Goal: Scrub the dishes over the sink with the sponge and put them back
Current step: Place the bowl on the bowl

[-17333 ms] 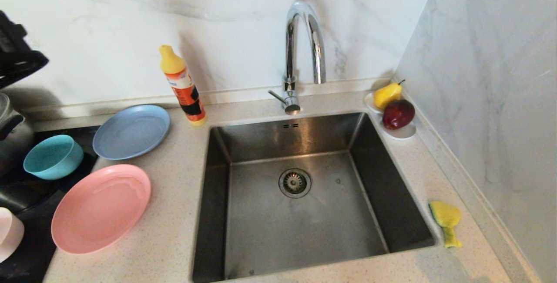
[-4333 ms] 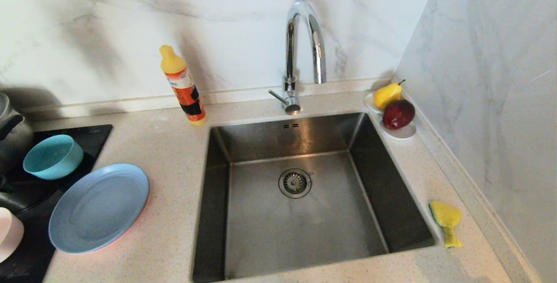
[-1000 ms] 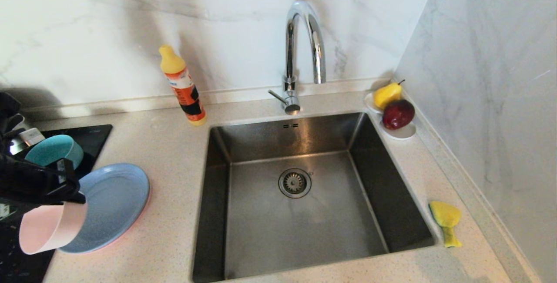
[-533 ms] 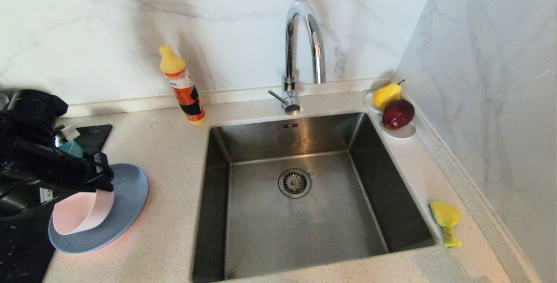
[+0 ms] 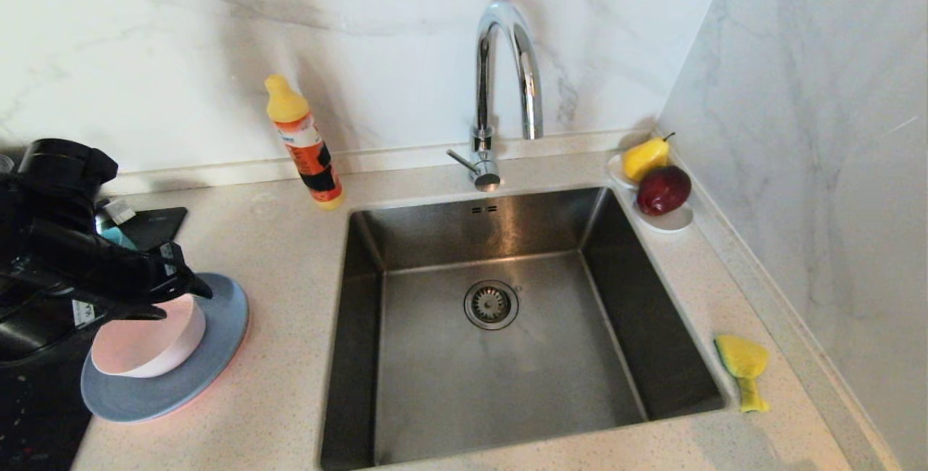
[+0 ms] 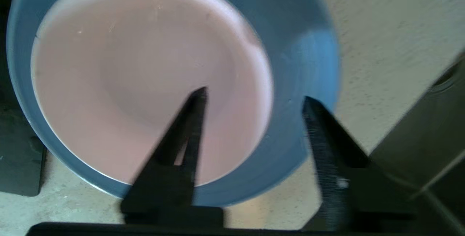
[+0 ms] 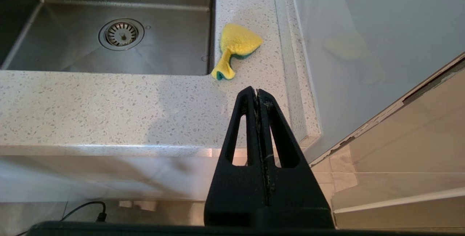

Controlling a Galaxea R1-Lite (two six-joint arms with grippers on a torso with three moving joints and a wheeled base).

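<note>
Head view: the square steel sink (image 5: 500,326) holds nothing but its round strainer (image 5: 491,304); a chrome faucet (image 5: 507,87) curves above it; a soap bottle (image 5: 304,141) with a yellow cap stands behind the sink's left corner. On the speckled counter (image 5: 290,253), left of the sink, a pale pink dish (image 5: 148,337) sits upright inside a grey-blue plate (image 5: 196,362); a salmon rim shows under the blue plate's edge. The left gripper (image 5: 177,290) hangs over the dish's rim. A white dish (image 5: 670,221) at the back right corner carries a pear (image 5: 645,158) and an apple (image 5: 663,190). The yellow sponge (image 5: 743,369) lies crumpled on the counter, just right of the sink.

Left wrist view: the fingers (image 6: 327,145) are apart; one is over the smooth pink inside, the other outside the dish's wall; neither grips it.

Right wrist view: the right gripper (image 7: 257,94) hangs before the counter's front edge with fingers pressed together, empty; the sponge shows a green side underneath.
</note>
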